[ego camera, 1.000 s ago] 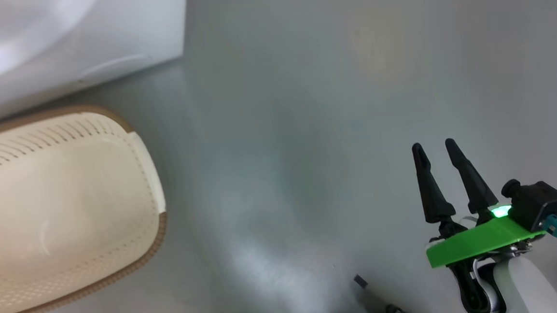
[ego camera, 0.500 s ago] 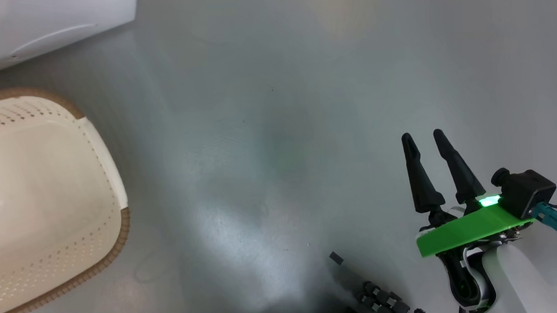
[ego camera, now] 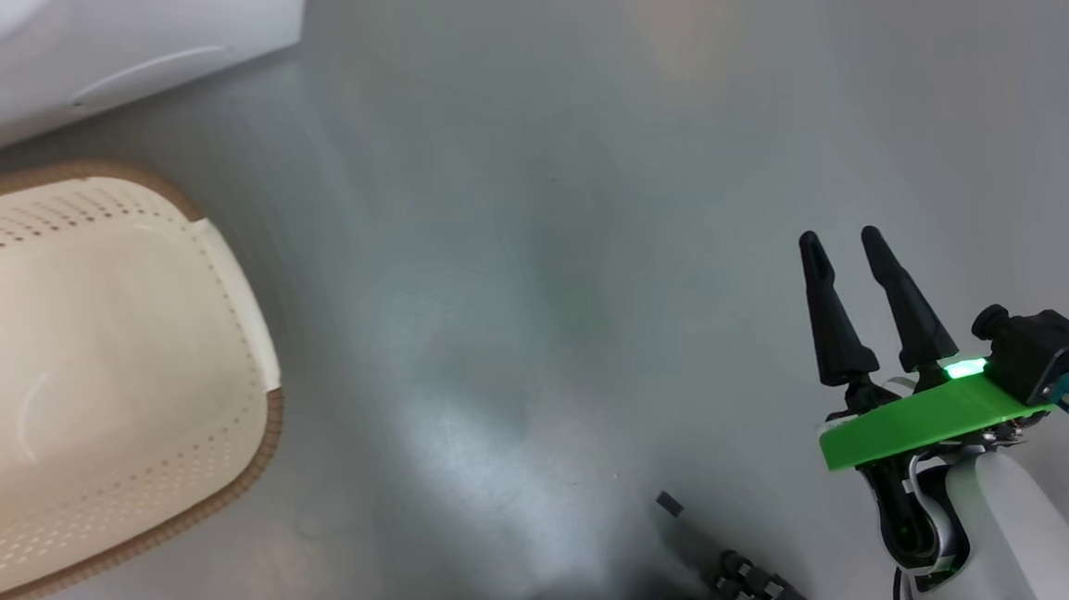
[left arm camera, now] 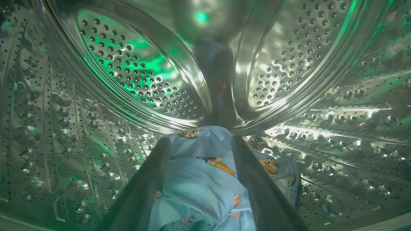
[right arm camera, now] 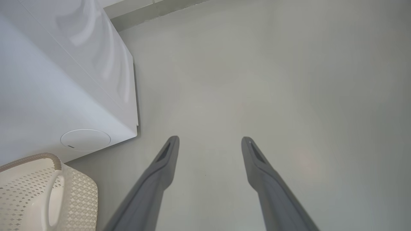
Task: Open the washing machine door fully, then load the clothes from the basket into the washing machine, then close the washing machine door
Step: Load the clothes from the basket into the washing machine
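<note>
Down in the steel drum (left arm camera: 135, 73) lie crumpled light-blue clothes (left arm camera: 199, 183) with orange cartoon figures, between the wide-spread fingers of the left gripper (left arm camera: 200, 138). The right gripper (ego camera: 839, 235) has its fingers apart, holding nothing, above the floor (ego camera: 581, 149) right of the basket (ego camera: 230, 486).

Left end effector (left arm camera: 200, 140) fingers spread, right end effector (ego camera: 839, 238) fingers apart

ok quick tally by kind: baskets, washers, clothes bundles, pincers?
basket: 1
washing machine: 1
clothes bundle: 1
pincers: 2 (left pincer, right pincer)
Total: 5
</note>
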### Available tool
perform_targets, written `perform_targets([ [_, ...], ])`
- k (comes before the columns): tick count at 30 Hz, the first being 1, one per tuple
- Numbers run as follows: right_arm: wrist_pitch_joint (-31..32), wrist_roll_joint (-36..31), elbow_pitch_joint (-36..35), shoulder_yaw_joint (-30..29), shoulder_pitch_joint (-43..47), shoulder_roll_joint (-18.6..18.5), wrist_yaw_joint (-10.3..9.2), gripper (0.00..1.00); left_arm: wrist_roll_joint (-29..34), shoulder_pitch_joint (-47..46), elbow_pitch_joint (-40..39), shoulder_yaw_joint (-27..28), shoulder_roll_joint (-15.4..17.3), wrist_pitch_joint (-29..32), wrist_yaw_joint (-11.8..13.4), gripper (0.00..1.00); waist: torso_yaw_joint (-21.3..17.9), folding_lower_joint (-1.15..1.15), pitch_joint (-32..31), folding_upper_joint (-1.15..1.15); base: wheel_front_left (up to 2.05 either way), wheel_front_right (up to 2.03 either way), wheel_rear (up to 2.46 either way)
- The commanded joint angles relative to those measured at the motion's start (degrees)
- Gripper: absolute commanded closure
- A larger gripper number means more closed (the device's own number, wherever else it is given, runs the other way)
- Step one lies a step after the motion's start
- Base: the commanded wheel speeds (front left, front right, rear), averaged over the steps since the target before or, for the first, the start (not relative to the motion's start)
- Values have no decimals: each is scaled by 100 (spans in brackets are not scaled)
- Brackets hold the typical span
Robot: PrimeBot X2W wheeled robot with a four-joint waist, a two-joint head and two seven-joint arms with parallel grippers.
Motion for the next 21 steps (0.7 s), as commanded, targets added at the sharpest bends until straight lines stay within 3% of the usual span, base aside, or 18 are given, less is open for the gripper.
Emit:
perform_targets([
  [1,-69,-86,-115,50,127,-70,25,0,-79,176,-73,46,167,-84,11,0,133,0,-135,0,0,0,0],
  [14,-67,-521,-108,-387,259,-70,25,0,-570,1536,-101,281,-440,-739,158,0,645,0,-832,0,0,0,0],
  [21,123,-869,-236,-712,539,-70,25,0,-823,2877,-378,409,-913,-1377,223,0,961,0,-1653,0,0,0,0],
])
